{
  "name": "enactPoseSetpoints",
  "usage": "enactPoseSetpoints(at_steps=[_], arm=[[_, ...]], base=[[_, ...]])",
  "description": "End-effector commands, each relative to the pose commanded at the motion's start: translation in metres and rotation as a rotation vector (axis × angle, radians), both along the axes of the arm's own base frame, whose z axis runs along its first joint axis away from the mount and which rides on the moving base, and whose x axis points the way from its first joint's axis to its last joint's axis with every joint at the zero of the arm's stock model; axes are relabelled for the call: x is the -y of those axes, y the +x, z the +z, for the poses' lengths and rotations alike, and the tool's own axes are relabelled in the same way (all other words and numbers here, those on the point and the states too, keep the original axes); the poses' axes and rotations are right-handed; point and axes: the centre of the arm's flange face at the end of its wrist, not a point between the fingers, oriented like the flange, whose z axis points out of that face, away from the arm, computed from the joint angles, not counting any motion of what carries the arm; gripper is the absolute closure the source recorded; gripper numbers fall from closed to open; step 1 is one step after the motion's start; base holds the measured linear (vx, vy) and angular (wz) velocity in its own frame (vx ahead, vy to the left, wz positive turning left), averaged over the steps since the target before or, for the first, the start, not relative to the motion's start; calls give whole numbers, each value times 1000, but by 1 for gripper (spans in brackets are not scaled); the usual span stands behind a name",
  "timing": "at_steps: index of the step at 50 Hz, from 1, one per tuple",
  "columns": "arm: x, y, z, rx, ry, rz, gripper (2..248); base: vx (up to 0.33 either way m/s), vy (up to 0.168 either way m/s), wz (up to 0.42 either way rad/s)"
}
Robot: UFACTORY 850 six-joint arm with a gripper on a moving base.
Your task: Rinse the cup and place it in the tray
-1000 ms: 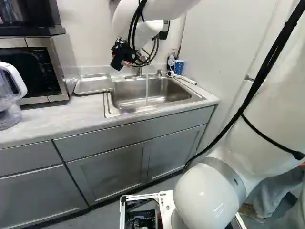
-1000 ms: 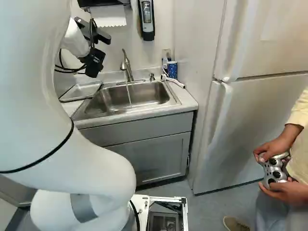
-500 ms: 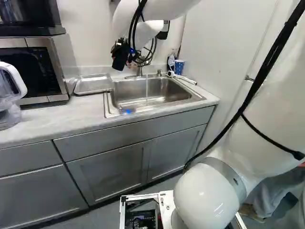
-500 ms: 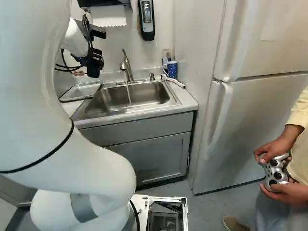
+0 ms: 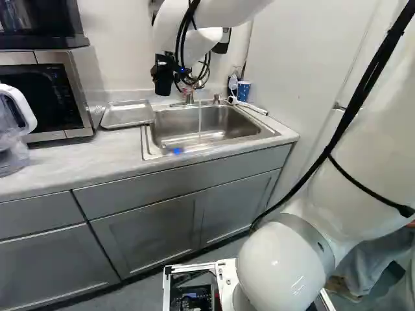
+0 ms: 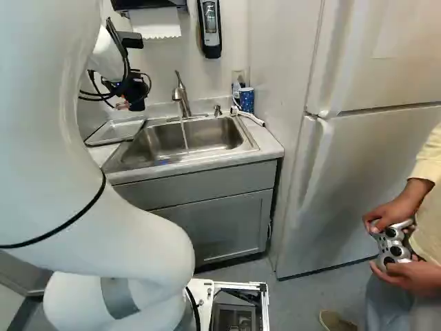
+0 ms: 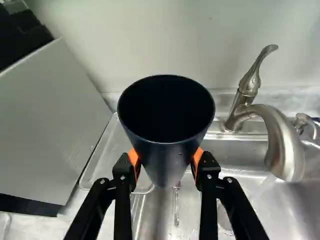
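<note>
Pale, smooth wall (image 7: pixel 150 30) backs a mottled grey counter (image 5: pixel 65 159), where the brushed-steel sink (image 5: pixel 224 126) sits with its curved faucet (image 7: pixel 284 145) running. Beside it lies the shallow, rimmed metal tray (image 5: pixel 127 115) — no cup in it, so placing remains. Whether rinsing is finished, I can't tell. The end effector (image 7: pixel 165 157) grips the dark, tapering cup (image 7: pixel 167 145) between orange pads (image 7: pixel 133 158) — clear of the water (image 5: pixel 200 123).

From where I stood, soft, fairly even light brightened the wall (image 5: pixel 123 58) and left the cabinets (image 5: pixel 149 236) duller below. A small glare spot sat on the white joint (image 5: pixel 279 262), sheen streaked the sink (image 5: pixel 217 127), and the inside of the cup (image 7: pixel 166 117) was near black.
</note>
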Motion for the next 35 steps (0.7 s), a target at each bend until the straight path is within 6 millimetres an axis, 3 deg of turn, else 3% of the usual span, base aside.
enactPoseSetpoints(at_steps=[13, 35], arm=[[0, 0, 0, 51, -106, 66, 129], [-10, 1, 0, 51, -105, 82, 129]], base=[[0, 0, 0], [0, 0, 0]])
